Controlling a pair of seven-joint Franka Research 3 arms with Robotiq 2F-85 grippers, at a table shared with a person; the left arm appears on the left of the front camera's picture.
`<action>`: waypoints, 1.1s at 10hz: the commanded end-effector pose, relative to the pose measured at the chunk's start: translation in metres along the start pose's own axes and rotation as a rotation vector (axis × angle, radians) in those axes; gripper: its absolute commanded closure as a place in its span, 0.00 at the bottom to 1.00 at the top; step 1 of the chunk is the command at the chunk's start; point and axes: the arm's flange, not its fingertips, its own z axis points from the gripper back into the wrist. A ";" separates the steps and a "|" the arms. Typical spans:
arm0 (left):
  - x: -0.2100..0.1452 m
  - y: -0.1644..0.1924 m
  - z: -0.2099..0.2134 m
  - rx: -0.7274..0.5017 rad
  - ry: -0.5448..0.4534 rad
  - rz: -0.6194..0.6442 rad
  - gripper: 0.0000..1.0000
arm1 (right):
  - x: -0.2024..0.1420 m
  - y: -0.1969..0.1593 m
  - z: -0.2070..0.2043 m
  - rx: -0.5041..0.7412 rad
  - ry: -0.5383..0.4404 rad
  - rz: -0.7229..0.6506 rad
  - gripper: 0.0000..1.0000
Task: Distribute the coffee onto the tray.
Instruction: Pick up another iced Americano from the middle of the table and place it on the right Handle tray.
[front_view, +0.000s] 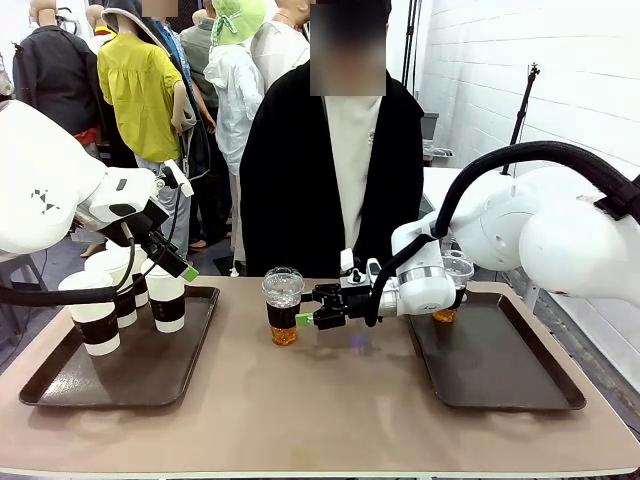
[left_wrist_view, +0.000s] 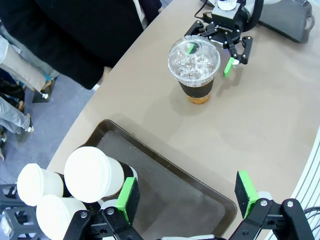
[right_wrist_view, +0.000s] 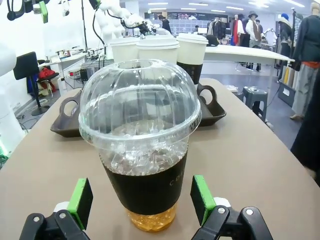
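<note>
Right now the iced cup (front_view: 283, 306) stands upright on the bare table at the centre of the front view, between the left tray (front_view: 60, 385) and the right tray (front_view: 520, 385), touching neither. The right gripper (front_view: 312, 307) lies level just to its right, fingers pointing toward picture left, straight at the cup's dark sleeve. In the right wrist view that gripper (right_wrist_view: 142, 202) has its jaws spread wide with a green pad on either side of the cup (right_wrist_view: 141, 145), and a gap shows on both sides, so it grasps nothing yet. The cup's long axis is vertical and the fingers come at it sidelong, at sleeve height.

The left gripper (front_view: 168, 262) hangs over the left tray, by four lidded paper cups (front_view: 120, 295) standing on that tray; in the left wrist view its jaws (left_wrist_view: 184, 196) also stand apart and empty, with the iced cup (left_wrist_view: 194, 69) well off toward the top of the frame. Another iced cup (front_view: 450, 290) stands at the right tray's far edge. The right arm is plainly the nearer one; closing on the sleeve looks like the next step.
</note>
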 end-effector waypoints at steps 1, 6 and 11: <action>-0.002 0.001 -0.001 -0.015 -0.008 0.008 0.00 | 0.001 -0.010 -0.010 0.024 0.024 -0.012 0.00; -0.002 0.001 -0.001 -0.015 -0.008 0.008 0.00 | 0.002 -0.018 -0.030 0.075 0.040 -0.016 0.00; -0.002 0.001 -0.001 -0.015 -0.008 0.008 0.00 | 0.003 -0.024 -0.047 0.111 0.039 -0.043 0.00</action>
